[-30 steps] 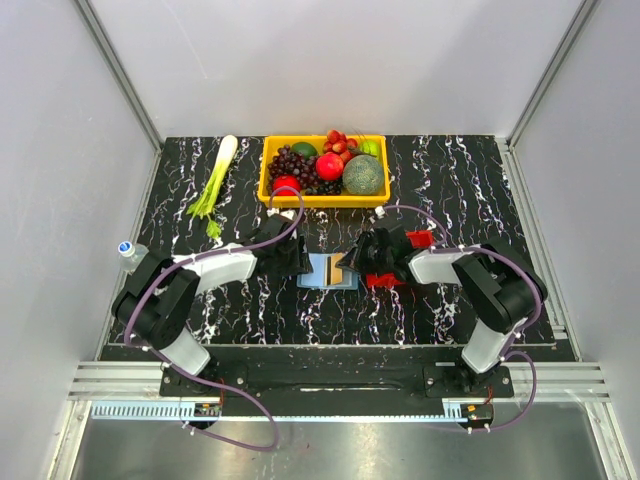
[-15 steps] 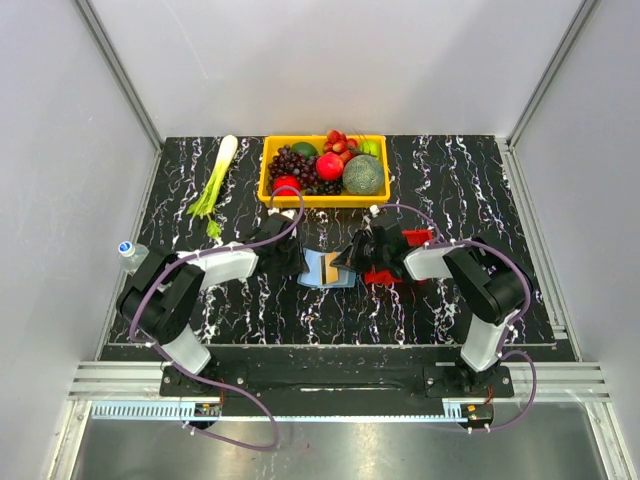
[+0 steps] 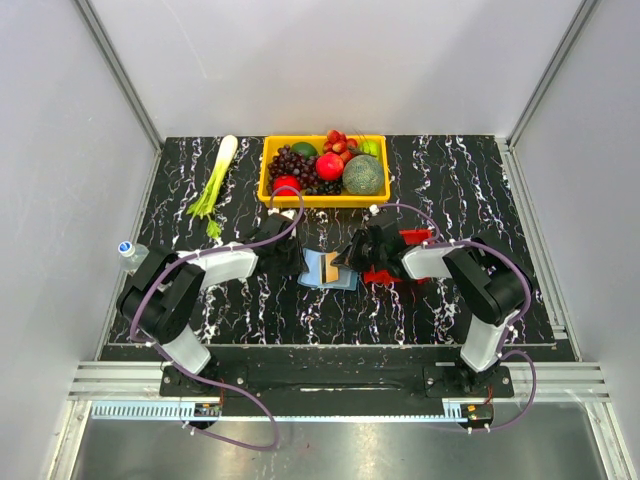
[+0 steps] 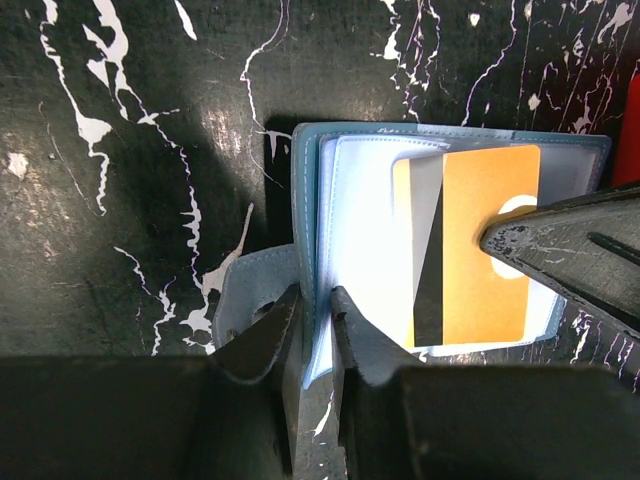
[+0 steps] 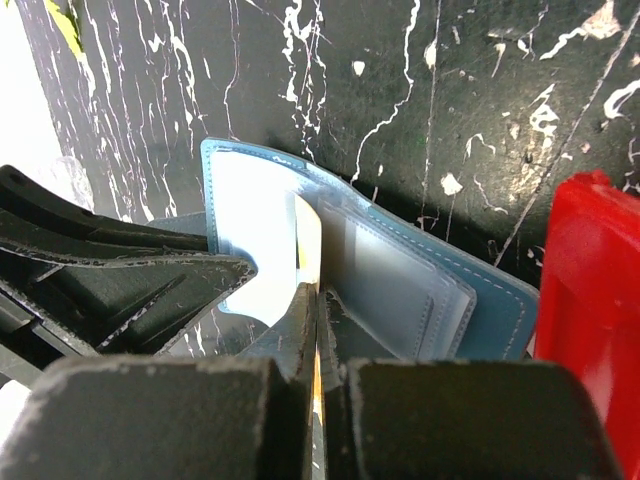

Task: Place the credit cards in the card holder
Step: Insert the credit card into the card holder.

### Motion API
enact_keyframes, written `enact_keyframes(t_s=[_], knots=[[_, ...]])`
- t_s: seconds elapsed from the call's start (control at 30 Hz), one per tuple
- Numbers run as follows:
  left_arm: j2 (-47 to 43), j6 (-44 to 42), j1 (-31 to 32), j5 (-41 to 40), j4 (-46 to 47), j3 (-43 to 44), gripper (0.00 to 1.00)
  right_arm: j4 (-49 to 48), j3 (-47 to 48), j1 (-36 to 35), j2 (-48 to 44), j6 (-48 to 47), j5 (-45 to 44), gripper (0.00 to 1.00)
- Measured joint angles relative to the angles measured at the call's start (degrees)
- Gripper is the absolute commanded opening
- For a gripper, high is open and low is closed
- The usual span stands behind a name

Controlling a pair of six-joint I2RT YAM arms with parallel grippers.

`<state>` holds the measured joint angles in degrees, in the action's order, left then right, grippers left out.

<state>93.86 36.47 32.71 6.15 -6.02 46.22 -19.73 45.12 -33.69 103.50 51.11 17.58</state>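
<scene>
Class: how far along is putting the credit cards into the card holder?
Done: the card holder lies open, its page edge pinched by the left hand. In hand: the right hand grips an orange card against a clear pocket, not yet released. Left: seating it; the red tray's contents are hidden.

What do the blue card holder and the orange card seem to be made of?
The card holder: probably faux leather, matte blue, with a stitched seam along the edge; inner pockets look clear glossy plastic. The card: likely stiff plastic, smooth orange with a dark stripe.
</scene>
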Motion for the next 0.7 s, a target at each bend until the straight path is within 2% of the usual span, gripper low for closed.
enact_keyframes(t_s=[0.17,0.5,0.7], knots=[[0.0,0.0,-0.1,0.4,0.6,-0.4,0.08,0.3,0.2,-0.2,-0.1,0.2,-1.1,0.0],[-0.2,0.6,-0.5,1.3,1.5,-0.9,0.14,4.7,3.5,-2.4,0.5,-0.5,-2.1,0.01],[-0.5,1.5,-0.5,1.4,2.0,-1.5,0.22,9.9,7.4,-3.5,1.6,-0.4,-3.5,0.04]])
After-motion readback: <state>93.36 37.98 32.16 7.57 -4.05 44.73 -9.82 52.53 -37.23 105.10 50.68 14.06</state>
